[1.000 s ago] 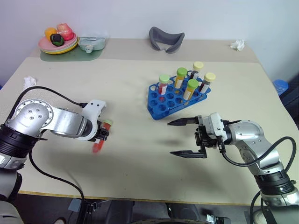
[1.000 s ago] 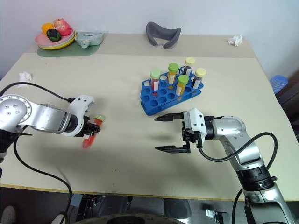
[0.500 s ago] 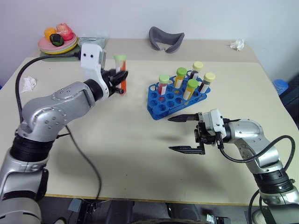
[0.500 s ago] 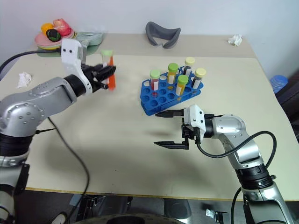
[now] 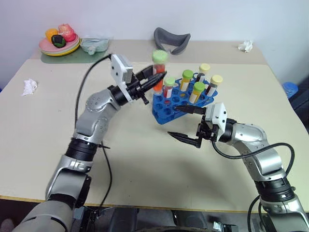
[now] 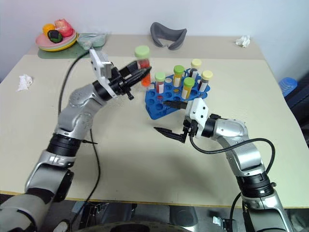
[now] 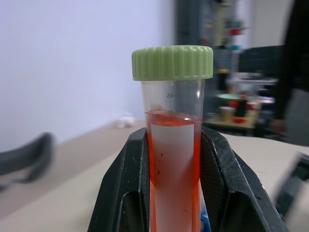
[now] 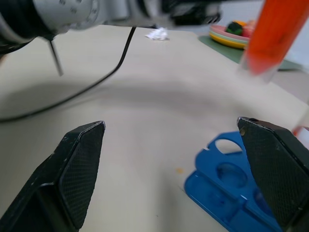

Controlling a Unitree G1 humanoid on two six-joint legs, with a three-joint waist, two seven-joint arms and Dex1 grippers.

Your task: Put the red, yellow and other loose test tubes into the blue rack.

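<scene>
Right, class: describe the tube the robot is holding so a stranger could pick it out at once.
Start at the blue rack in the middle of the table. Just beyond its left corner, the left gripper holds a tube upright in the air. It has orange-red liquid and a pale green cap, and unlike the five racked tubes it sits in no hole.

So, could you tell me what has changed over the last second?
The left gripper, shut on the red test tube throughout, swung it up from low over the table to just beside the blue rack. The right gripper stayed open and edged toward the rack's near corner. The rack and its five tubes kept their places.
</scene>
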